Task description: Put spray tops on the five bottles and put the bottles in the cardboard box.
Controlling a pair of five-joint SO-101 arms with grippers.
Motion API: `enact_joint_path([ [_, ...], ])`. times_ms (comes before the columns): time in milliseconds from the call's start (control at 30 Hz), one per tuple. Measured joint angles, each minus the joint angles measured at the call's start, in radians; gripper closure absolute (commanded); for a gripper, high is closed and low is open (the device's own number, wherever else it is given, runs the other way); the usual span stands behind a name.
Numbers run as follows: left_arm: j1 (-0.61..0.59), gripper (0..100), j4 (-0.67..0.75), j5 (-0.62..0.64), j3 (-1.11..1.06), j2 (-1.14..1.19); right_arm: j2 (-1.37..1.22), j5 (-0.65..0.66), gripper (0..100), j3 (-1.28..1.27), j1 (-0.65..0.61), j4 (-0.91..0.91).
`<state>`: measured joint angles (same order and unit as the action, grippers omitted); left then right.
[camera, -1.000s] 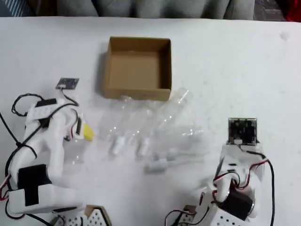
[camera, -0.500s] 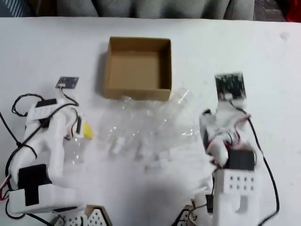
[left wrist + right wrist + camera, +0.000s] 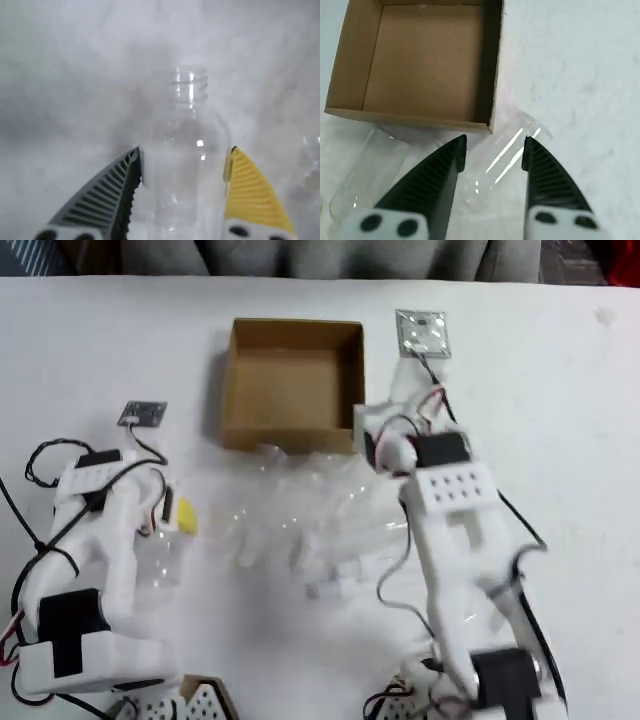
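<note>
Gripping a clear plastic bottle with a bare threaded neck (image 3: pixel 187 165), the left jaws, one grey and one yellow, press against its two sides. Its neck points away from the wrist, with no spray top on it. This bottle sits on the white table (image 3: pixel 560 410) at the left edge of the pile, beside the left arm (image 3: pixel 100 530).

The right jaws, both black, are apart and hang over a second clear bottle lying on its side (image 3: pixel 505 160); can't tell if they touch it. Its closed base lies just off the near right corner of the brown cardboard box (image 3: pixel 355 60). Another clear bottle (image 3: pixel 365 170) lies just in front of the box's near wall.

From above, the right arm (image 3: pixel 450 500) stretches along the right side of the pile, its wrist beside the box's right wall. The heap of clear bottles (image 3: pixel 300 510) fills the strip between the two arms, its far edge at the box's near wall. Small white spray tops (image 3: pixel 335 582) lie at the heap's near edge.

The box is open-topped and stands well short of the table's far edge. A band of table separates the left arm from the box's left wall.
</note>
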<state>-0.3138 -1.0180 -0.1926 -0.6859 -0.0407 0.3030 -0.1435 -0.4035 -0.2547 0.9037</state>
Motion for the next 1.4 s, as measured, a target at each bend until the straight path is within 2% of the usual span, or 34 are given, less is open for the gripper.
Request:
enact_joint_path([
  [467, 0.0, 75, 0.006, 0.0, 0.0, 0.0, -0.615, -0.014, 85.4, 0.308, -0.011, -0.244],
  [567, 0.0, 75, 0.006, 0.0, 0.0, 0.0, -0.726, -0.014, 86.6, 0.382, -0.009, -0.247],
  [700, 0.0, 75, 0.006, 0.0, 0.0, 0.0, -0.824, -0.014, 98.4, 0.474, -0.011, -0.19],
  [800, 0.0, 75, 0.006, 0.0, 0.0, 0.0, -0.856, -0.012, 98.0, 0.549, -0.009, -0.098],
  [1033, 0.0, 75, 0.006, 0.0, 0.0, 0.0, -0.895, 0.207, 98.1, 0.64, -0.008, 0.087],
  [1400, 0.0, 75, 0.006, 0.0, 0.0, 0.0, -0.829, 0.517, 98.1, 0.591, -0.008, 0.213],
])
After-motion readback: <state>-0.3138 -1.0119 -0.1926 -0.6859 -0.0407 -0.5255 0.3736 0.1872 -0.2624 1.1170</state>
